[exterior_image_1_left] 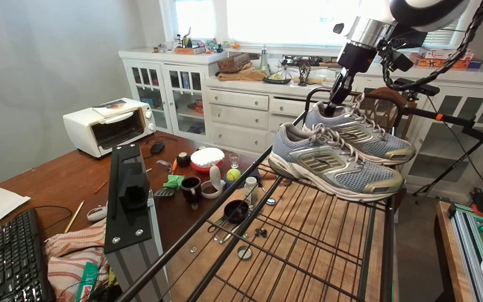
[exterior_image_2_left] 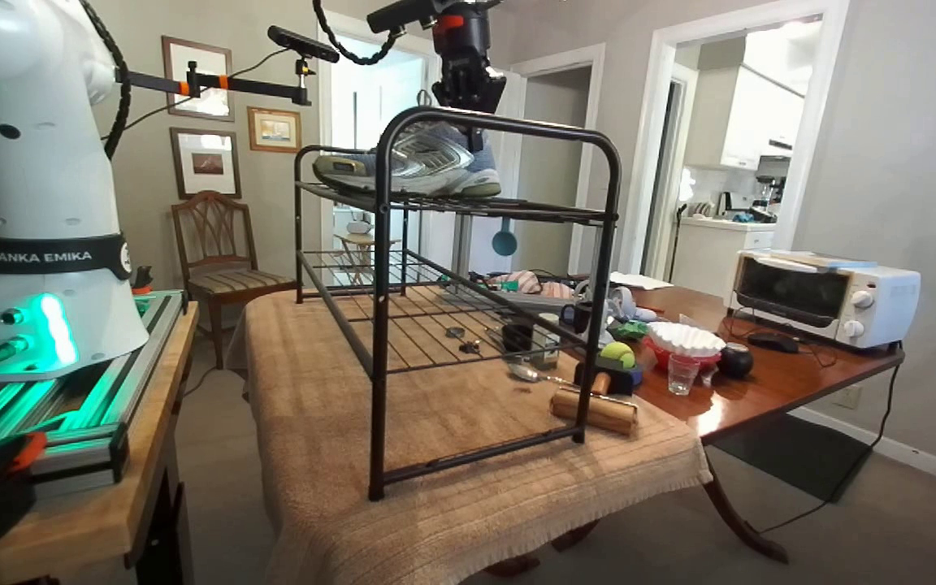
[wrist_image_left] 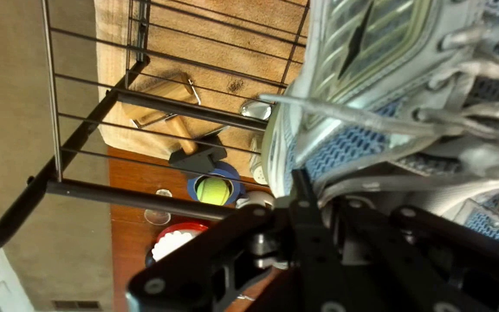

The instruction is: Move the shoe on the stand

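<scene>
Two matching grey-blue mesh shoes are side by side on the top grid of the dark wire stand [exterior_image_1_left: 387, 243] [exterior_image_2_left: 380, 349] [wrist_image_left: 145, 200]. My gripper [exterior_image_1_left: 330, 110] [exterior_image_2_left: 476, 138] [wrist_image_left: 319, 190] points down at the heel of the shoe [exterior_image_1_left: 386, 144] [exterior_image_2_left: 431, 162] [wrist_image_left: 345, 147] nearer the stand's end hoop. One finger is outside its heel wall and the other inside the opening, closed on the collar. Its sole looks at grid level; whether it bears on the bars I cannot tell. The twin shoe [exterior_image_1_left: 333, 163] [wrist_image_left: 496, 229] stands alongside, mostly hidden in an exterior view.
The stand's end hoop [exterior_image_2_left: 509, 122] rises beside the held shoe. Below the stand lie a towel [exterior_image_2_left: 314, 422], a wooden roller [exterior_image_2_left: 594, 409], and a tennis ball [exterior_image_1_left: 233, 175] in blue tape. A tall black-topped box [exterior_image_1_left: 128, 188] and a toaster oven [exterior_image_1_left: 109, 126] stand on the table.
</scene>
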Robot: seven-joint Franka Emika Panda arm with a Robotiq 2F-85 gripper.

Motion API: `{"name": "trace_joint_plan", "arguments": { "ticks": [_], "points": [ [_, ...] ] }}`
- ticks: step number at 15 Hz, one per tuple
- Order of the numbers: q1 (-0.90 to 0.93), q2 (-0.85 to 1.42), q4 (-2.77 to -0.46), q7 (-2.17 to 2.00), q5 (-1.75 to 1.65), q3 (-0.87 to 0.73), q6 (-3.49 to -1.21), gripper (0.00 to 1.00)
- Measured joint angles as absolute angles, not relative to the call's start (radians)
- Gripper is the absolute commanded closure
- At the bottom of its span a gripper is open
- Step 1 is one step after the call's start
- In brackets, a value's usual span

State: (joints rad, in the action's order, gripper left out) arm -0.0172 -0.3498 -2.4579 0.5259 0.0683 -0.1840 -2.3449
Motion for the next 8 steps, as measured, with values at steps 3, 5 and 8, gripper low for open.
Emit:
{"name": "trace_joint_plan", "arguments": {
  "ticks": [3,5,8],
  "points": [
    [-0.008,-0.345,-2.424,0.628,0.068,-0.189,-2.286,0.98],
    [-0.003,-0.337,-2.399,0.689,0.067,-0.188,-2.245,0.98],
    [0.009,-0.319,-2.353,0.790,0.067,-0.186,-2.166,0.98]
  ]
}}
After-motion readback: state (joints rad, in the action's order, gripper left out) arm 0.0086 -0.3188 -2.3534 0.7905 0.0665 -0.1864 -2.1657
